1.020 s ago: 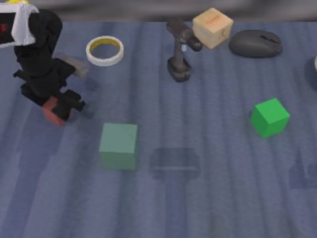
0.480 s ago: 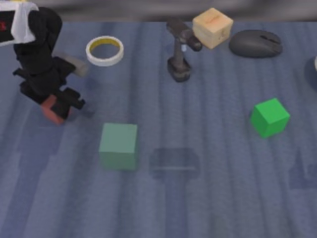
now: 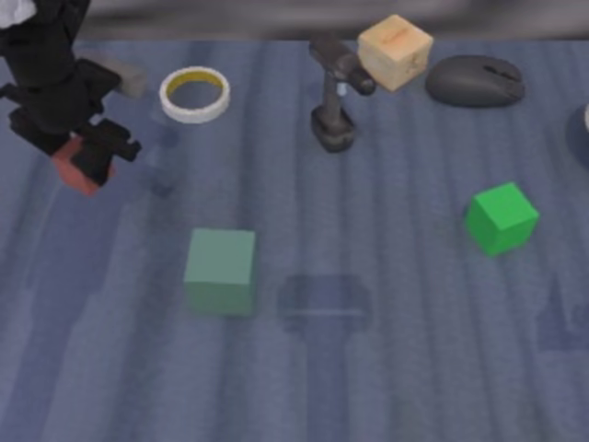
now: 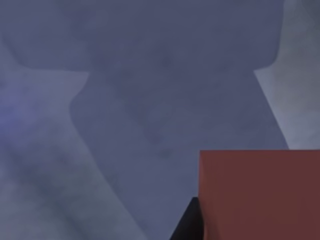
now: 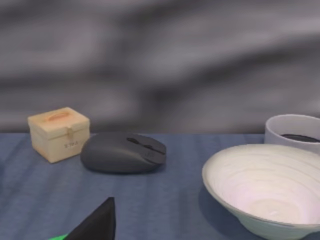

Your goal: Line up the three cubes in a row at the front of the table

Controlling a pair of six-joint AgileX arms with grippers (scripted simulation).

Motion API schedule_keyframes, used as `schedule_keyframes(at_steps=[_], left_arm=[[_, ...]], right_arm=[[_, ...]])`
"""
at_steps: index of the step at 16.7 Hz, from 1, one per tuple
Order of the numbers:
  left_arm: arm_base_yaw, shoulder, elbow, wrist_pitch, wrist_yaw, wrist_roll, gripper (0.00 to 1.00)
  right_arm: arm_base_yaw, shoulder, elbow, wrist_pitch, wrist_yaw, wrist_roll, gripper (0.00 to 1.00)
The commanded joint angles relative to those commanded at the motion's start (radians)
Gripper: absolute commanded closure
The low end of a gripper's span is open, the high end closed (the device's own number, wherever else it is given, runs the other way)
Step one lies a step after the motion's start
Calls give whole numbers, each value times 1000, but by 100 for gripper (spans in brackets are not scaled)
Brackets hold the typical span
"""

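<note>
Red cube (image 3: 74, 168), small and matte, sits clamped in the left claw (image 3: 85, 158) above the table (image 3: 386, 368); the white bowl (image 5: 260, 187) lies empty.

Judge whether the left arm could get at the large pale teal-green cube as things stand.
Probably not yet: the left claw is shut on the small matte red cube. Otherwise the large pale teal-green cube stands unobstructed nearby.

Left arm (image 3: 46, 83): black, blocky segments, white casing up top; fingers (image 3: 115, 147) black, seemingly flat-sided.
</note>
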Motion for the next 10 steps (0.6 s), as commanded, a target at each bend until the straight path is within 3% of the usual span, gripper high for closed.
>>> schedule_keyframes(at_steps=[6,10], left_arm=[[-33,10,8,-3,-1,-32,100],[-162,35,51,-28,-6,-217,100]], right_arm=[[0,0,0,0,0,0,0],[0,0,0,0,0,0,0]])
